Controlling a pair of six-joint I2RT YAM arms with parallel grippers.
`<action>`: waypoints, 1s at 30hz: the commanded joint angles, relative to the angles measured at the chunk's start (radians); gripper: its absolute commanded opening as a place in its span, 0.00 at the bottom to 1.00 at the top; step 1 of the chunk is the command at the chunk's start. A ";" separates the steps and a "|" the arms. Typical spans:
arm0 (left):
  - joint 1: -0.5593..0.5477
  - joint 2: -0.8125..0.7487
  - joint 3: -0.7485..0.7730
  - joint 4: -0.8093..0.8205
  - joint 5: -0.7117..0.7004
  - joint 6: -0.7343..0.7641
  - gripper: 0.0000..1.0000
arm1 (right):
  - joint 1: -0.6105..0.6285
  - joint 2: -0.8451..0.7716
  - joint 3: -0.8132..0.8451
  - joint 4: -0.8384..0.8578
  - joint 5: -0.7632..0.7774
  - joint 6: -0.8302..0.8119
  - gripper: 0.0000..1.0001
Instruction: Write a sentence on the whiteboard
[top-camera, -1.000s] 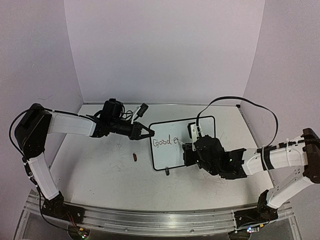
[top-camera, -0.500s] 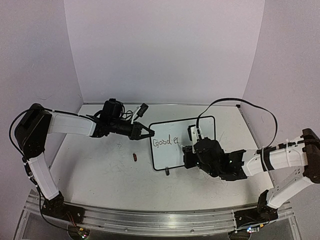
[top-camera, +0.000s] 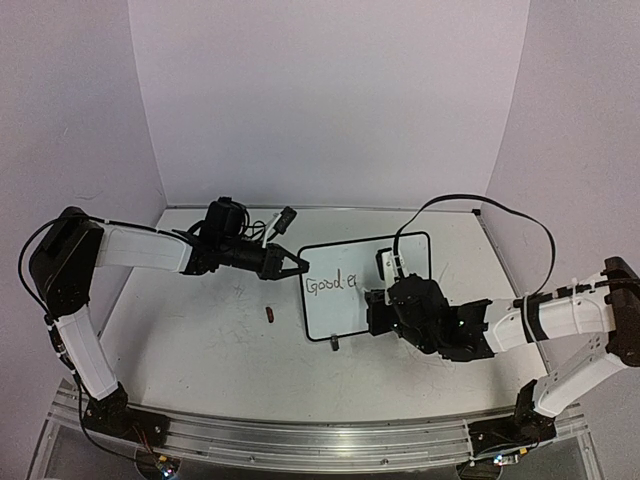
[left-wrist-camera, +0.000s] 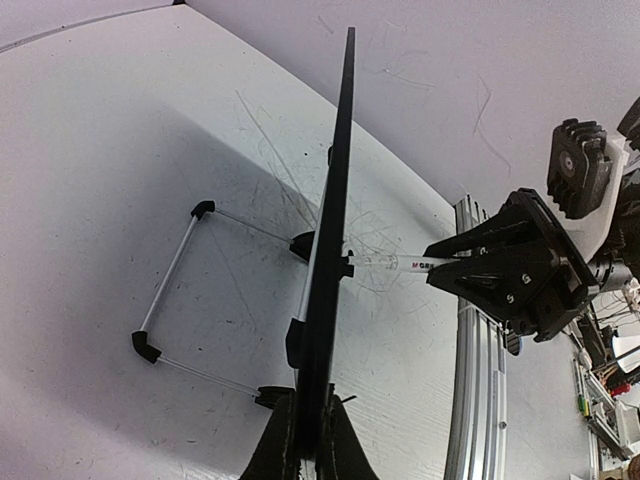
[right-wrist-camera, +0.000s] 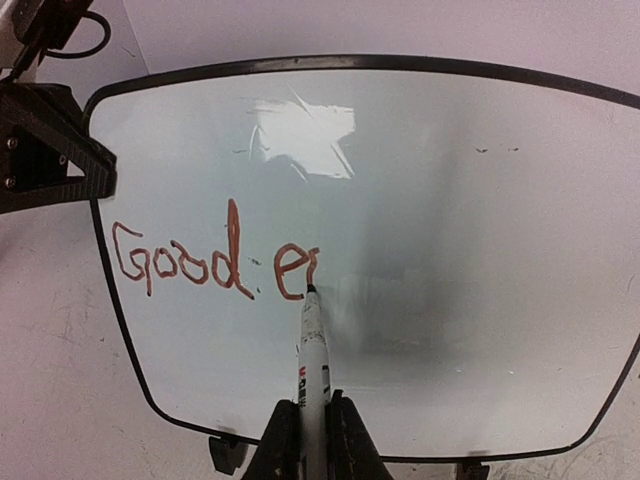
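Handwritten in thin reddish-brown ink, the sentence (right-wrist-camera: 215, 262) so far reads "Good e" with one more stroke begun, so the second word looks unfinished. It runs along the left half of the small rectangular whiteboard (right-wrist-camera: 450, 200), a white panel with a thin black rim and rounded corners. The board stands near the middle of the scuffed white counter (top-camera: 200, 340), between the two arms. It is propped on a thin wire stand (left-wrist-camera: 175, 265) with black feet, which turns its face toward the right arm, a slope that suits writing.

The right hand (right-wrist-camera: 310, 415) is closed on a slim white marker (right-wrist-camera: 314, 340), gripped at the back of the barrel so the pen points straight ahead. The marker's dark tip touches the board at the end of the last stroke. The left hand (left-wrist-camera: 308, 430) is pinched shut on the board's left rim, seen edge-on in its own camera, most likely to brace the light panel against the push of the pen.

A small dark red object (top-camera: 270, 315), possibly the pen's cap, lies on the counter just left of the board, apart from both hands.
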 joint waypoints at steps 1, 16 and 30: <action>-0.012 -0.013 -0.002 -0.060 -0.060 0.027 0.00 | 0.000 -0.009 0.021 0.050 0.048 -0.021 0.00; -0.013 -0.013 -0.003 -0.060 -0.059 0.027 0.00 | -0.001 0.009 0.045 0.053 0.077 -0.037 0.00; -0.013 -0.014 -0.003 -0.060 -0.059 0.027 0.00 | 0.000 0.000 0.040 -0.038 0.077 0.021 0.00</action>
